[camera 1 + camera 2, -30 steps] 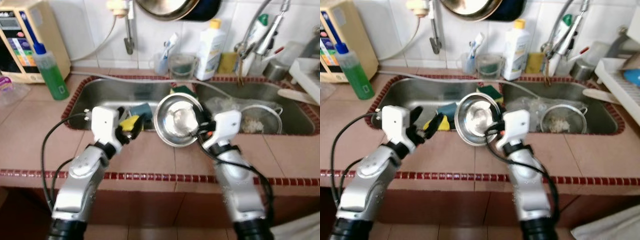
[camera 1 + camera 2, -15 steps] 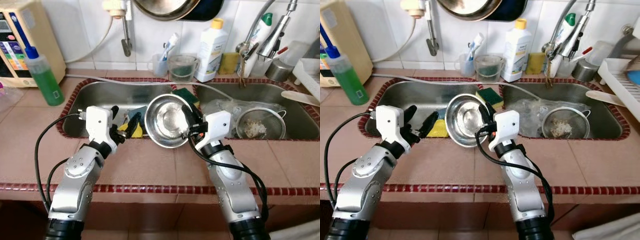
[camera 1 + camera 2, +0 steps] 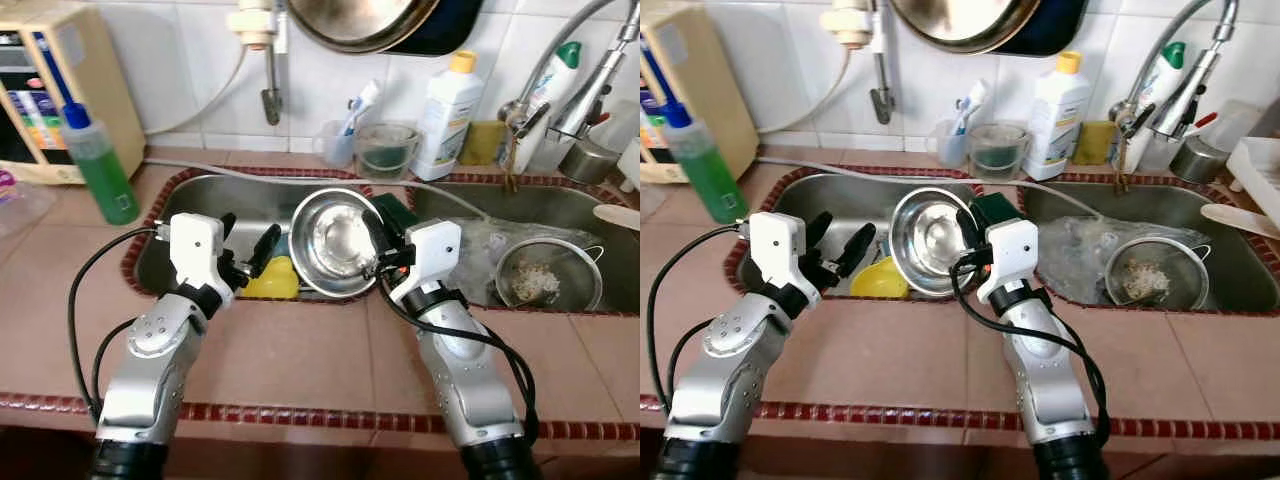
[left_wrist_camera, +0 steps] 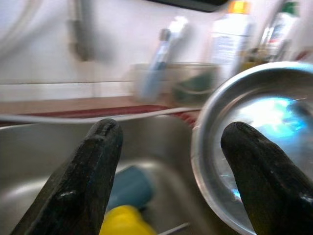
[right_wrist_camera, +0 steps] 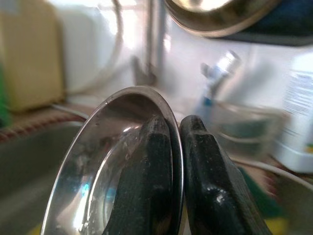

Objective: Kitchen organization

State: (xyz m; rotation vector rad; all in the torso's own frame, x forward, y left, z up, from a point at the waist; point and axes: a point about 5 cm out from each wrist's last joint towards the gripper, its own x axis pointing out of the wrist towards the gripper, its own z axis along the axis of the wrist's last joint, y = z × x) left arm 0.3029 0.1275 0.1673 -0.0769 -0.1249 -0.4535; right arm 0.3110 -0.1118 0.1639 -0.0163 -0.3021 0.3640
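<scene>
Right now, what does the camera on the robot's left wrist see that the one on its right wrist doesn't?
The left wrist view alone shows the left gripper with its fingers spread wide over the sink basin, above a yellow object and a teal one. The right wrist view alone shows the right gripper pinching the rim of the steel bowl, one finger inside and one outside, with a hanging pan above. Both show that bowl, the tiled wall and a white bottle.
</scene>
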